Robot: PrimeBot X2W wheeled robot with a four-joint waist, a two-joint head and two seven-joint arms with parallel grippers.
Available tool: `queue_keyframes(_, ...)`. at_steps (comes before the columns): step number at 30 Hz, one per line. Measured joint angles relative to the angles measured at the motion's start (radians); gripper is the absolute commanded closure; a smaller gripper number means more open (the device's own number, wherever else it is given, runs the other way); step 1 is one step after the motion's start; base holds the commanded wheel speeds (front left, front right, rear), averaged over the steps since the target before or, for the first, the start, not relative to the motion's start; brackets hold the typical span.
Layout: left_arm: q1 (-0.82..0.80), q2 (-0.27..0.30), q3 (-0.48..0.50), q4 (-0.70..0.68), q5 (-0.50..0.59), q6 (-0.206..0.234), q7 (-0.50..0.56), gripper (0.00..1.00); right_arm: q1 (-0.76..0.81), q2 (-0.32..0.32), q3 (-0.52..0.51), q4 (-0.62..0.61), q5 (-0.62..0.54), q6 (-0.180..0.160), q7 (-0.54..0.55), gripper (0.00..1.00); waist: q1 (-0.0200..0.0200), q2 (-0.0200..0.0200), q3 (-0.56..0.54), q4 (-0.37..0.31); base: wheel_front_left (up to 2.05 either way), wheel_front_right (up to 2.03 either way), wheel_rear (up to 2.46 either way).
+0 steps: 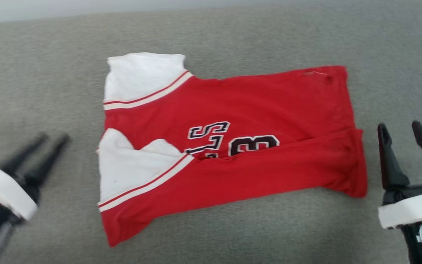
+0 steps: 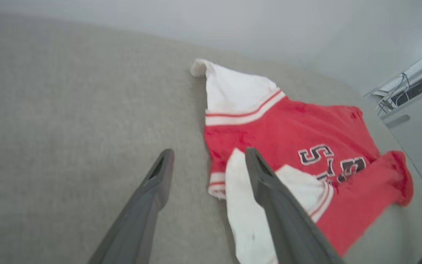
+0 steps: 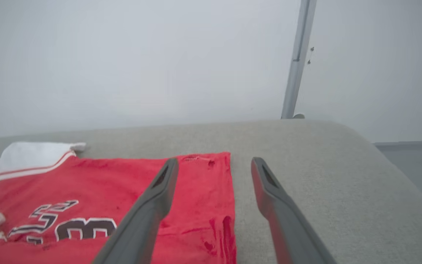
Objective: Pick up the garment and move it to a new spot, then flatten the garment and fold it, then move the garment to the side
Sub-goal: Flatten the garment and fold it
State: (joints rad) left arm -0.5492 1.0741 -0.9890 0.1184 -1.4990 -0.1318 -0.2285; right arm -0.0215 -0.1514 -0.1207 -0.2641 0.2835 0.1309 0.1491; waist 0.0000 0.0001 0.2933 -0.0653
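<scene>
Shirt: our red jersey shirt point(image 1: 240, 99) lies on the gray desk point(image 1: 50, 66), in the middle of the head view.
Sleeves: the two white sleeves point(image 1: 141, 75) with striped trim sit at the left of the frame. The bottom hem sits at the right.
Fold: the lower long side is folded up over the front. It hides part of the black letters point(image 1: 207, 137) and the number point(image 1: 255, 143).
Left pincer point(image 1: 54, 138): it is blurry, at the lower left of the head view, away from the shirt. Its two fingers are spread wide, and we hold nothing.
Right pincer point(image 1: 398, 128): it is at the lower right, just beside the hem. Its fingers are spread wide too, with nothing between them.
Behind: in the right wrist view we see a pale wall point(image 3: 123, 55) and a gray pole point(image 3: 299, 55) at the upper right.
</scene>
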Motion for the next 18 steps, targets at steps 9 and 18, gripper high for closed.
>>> queue_keyframes(9, -0.245, -0.058, 0.088, 0.264, 0.061, 0.007, 0.09, 0.0, -0.051, 0.091, 0.025, 0.019, -0.037, 0.0, -0.227, 0.0, -0.0001, 0.0, 0.054, -0.134, 0.0, 0.0, 0.0)
queue_keyframes(18, -0.477, -0.104, 0.025, 0.453, 0.018, 0.004, 0.553, 0.0, -0.057, 0.098, 0.055, 0.074, 0.01, 0.0, -0.261, 0.0, 0.0, 0.0, 0.129, -0.218, 0.0, 0.0, 0.0)
